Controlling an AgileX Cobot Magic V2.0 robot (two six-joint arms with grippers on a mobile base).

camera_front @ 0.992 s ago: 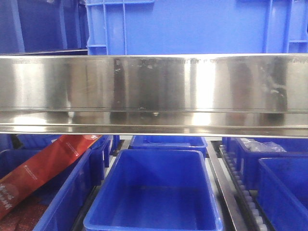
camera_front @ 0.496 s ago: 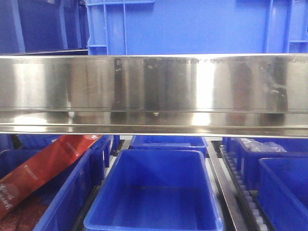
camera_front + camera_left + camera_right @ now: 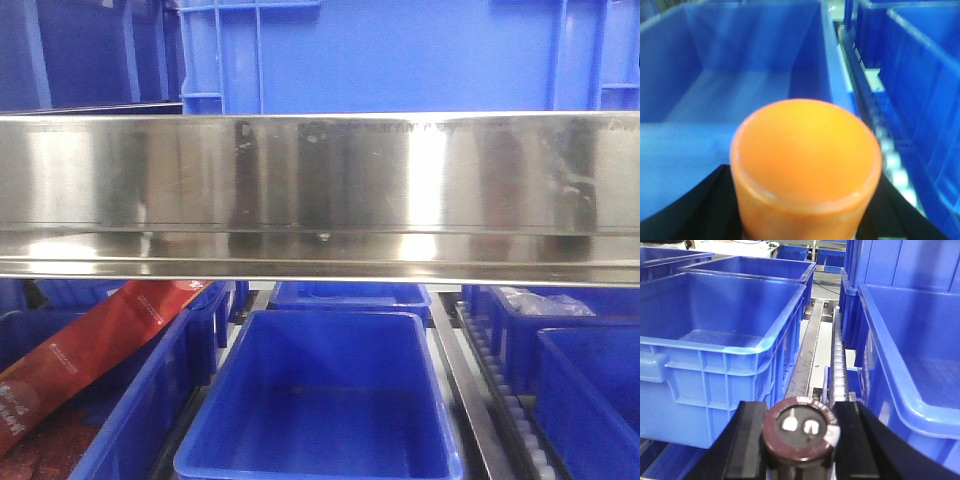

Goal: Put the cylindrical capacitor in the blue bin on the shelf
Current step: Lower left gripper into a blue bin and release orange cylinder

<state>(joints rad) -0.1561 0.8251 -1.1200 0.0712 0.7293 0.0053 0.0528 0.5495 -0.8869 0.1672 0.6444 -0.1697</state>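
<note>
ahead of left hand (image 3: 800, 220), clenched on glossy orange cylindrical capacitor (image 3: 805, 150): open blue plastic bin (image 3: 755, 45). front view unchanged over the last second, so not dropped yet. right hand (image 3: 801, 447) grips dark-brown cylinder (image 3: 800, 430).

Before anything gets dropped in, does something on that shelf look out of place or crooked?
One thing: a long red packet lies slanted across the left blue bin, its upper end poking past the rim, up toward the steel shelf rail. The middle bin sits square and bare. No spill or damage shows.
</note>
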